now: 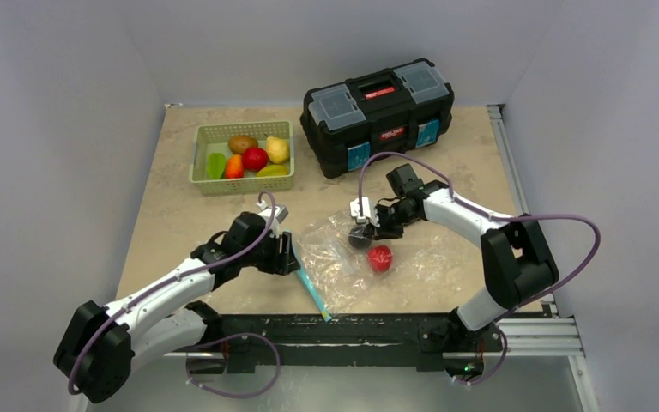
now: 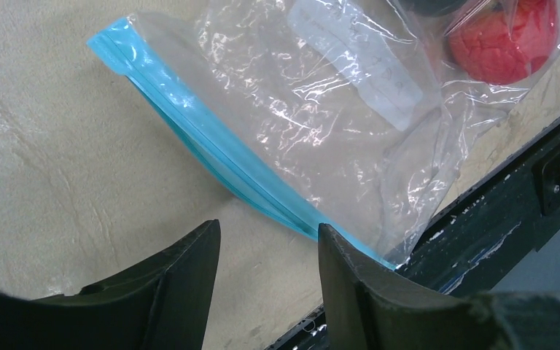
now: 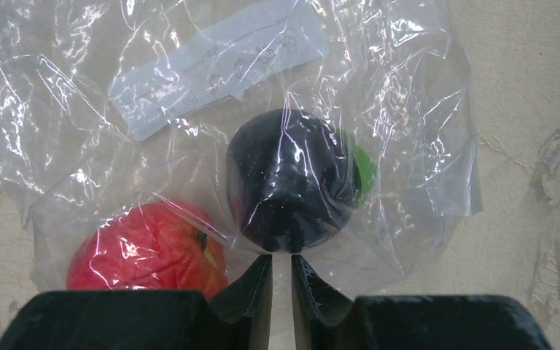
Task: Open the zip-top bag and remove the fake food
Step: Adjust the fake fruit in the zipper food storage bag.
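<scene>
The clear zip-top bag (image 1: pixel 343 266) lies flat on the table's near middle, its teal zip strip (image 1: pixel 311 292) at the left, running to the front edge. Inside it are a red fake fruit (image 1: pixel 379 257) and a dark round one with a green tip (image 1: pixel 360 239). My left gripper (image 1: pixel 287 255) is open and empty just left of the strip; in its wrist view (image 2: pixel 268 227) the strip (image 2: pixel 204 138) passes the right fingertip. My right gripper (image 1: pixel 365 225) is at the bag's far edge; its fingers (image 3: pixel 281 257) are slightly apart at the dark fruit (image 3: pixel 292 182), the red fruit (image 3: pixel 142 248) beside it.
A green basket (image 1: pixel 244 183) at the back left holds several fake fruits. A black toolbox (image 1: pixel 377 116) stands at the back right. A black rail (image 1: pixel 352 330) runs along the table's front edge, just beyond the bag's corner (image 2: pixel 510 211).
</scene>
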Controlling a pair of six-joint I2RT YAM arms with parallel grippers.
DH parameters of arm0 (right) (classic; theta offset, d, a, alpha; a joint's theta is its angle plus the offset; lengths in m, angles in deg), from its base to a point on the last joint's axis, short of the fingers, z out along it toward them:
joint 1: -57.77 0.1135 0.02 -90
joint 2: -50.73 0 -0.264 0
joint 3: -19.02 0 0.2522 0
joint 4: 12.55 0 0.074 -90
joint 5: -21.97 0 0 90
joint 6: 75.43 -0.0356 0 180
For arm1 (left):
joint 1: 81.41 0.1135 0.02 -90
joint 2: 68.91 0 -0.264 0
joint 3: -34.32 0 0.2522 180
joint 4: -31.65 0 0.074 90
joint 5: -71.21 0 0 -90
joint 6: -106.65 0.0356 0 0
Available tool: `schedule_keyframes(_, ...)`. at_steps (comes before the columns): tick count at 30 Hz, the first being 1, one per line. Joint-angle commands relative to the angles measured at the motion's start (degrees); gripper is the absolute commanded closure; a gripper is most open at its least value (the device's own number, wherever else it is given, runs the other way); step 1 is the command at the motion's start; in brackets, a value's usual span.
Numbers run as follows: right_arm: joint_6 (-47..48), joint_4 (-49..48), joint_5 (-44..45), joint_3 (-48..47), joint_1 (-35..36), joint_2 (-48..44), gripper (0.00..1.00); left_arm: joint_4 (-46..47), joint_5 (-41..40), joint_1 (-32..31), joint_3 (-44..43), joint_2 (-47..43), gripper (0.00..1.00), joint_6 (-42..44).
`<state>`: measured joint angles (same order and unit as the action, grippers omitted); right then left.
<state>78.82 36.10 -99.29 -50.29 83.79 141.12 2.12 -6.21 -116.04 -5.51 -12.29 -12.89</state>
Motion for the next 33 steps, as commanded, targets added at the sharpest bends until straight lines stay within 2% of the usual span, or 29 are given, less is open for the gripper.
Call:
schedule_keyframes(1,-1.31,-0.08,-2.18,-1.19,0.17,-1.12,0.84,0.72,0.24,-0.62,-0.71,-3.4,0.5,0.67)
schedule_keyframes(5,-2.23,-0.01,-2.26,-1.81,0.17,-1.31,0.82,-2.33,-0.15,-0.73,-0.55,-7.44,0.58,-0.31)
schedule_keyframes(11,-2.23,0.54,-3.61,-1.97,0.08,-2.02,0.8,-5.19,0.13,-0.73,0.88,-11.17,0.65,-3.6)
schedule_keyframes(14,-1.15,1.25,-4.29,-2.03,0.08,-2.15,0.79,-2.41,2.65,-0.7,2.44,-12.68,0.65,-6.1)
schedule_keyframes(17,0.19,2.12,-4.31,-2.1,0.08,-2.19,0.77,4.63,6.64,-0.71,5.13,-12.94,0.65,-10.43)
schedule_keyframes(24,6.52,7.18,-3.55,-5.07,0.23,-0.08,0.66,16.55,10.62,-0.73,7.54,-8.22,0.6,-16.39)
schedule_keyframes(30,7.84,5.9,-4.86,-5.4,0.42,0.25,0.5,20.35,10.08,-0.78,7.49,-4.64,0.46,-17.94)
schedule_keyframes(33,7.44,4.91,-6.49,-5.43,0.77,0.48,0.46,22.0,9.79,-0.7,7.52,-2.71,0.42,-18.55)
